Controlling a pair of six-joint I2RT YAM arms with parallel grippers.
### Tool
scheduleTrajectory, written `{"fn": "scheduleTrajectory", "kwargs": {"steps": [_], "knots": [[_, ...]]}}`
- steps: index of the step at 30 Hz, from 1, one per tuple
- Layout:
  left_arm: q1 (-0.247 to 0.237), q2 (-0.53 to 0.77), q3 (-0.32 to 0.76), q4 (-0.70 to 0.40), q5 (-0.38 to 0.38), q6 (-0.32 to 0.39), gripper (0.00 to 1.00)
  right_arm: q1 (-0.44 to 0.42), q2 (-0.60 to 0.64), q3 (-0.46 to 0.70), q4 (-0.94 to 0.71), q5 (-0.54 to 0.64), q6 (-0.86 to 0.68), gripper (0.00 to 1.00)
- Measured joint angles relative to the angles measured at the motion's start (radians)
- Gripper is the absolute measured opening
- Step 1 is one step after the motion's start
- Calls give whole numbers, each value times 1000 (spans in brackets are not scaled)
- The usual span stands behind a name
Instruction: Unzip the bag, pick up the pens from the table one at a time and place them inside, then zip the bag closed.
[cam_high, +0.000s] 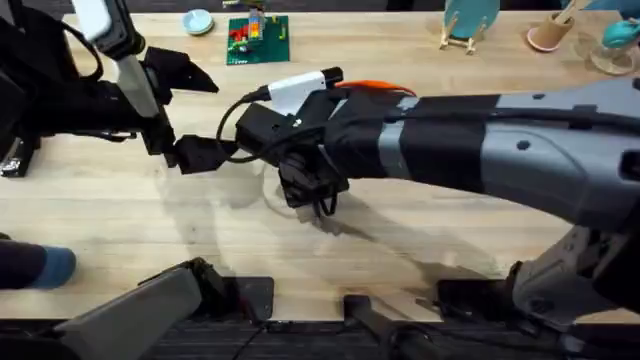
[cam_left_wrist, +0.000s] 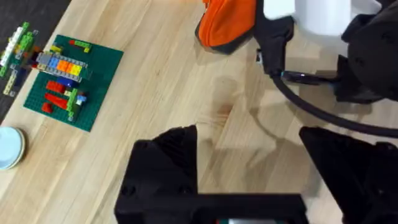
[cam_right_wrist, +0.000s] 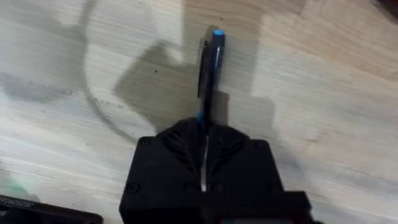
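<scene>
The table (cam_high: 120, 215) is pale wood with plank seams and fine visible grain, its finish matt to faintly satin. The bag (cam_left_wrist: 227, 25) looks like soft orange cloth, matt, with a darker grey underside along its lower edge. The pen (cam_right_wrist: 210, 74) looks like smooth dark plastic with a glossy blue end. The right gripper (cam_right_wrist: 204, 152) has matt black fingers, apparently plastic, with ribbed inner faces. The green baseplate (cam_left_wrist: 71, 81) is studded plastic carrying shiny coloured bricks. The right arm's housing (cam_high: 520, 150) is smooth grey, semi-matt.

Orange bag (cam_left_wrist: 227, 23) — black, blue-tipped pen (cam_right_wrist: 209, 74) — pale grained table (cam_high: 120, 215)
</scene>
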Motion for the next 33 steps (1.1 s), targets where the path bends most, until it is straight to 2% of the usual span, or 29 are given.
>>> {"fn": "scheduleTrajectory", "kwargs": {"steps": [10, 19, 27, 33], "knots": [[0, 0, 0, 0, 0, 0, 993, -9, 0, 1, -13, -2, 0, 31], [0, 0, 0, 0, 0, 0, 993, -70, -16, -2, -66, -16, -28, 31], [0, 0, 0, 0, 0, 0, 992, -118, -135, 3, -103, -16, -176, 31], [0, 0, 0, 0, 0, 0, 993, -160, -189, 78, -124, -16, -334, 31]]}}
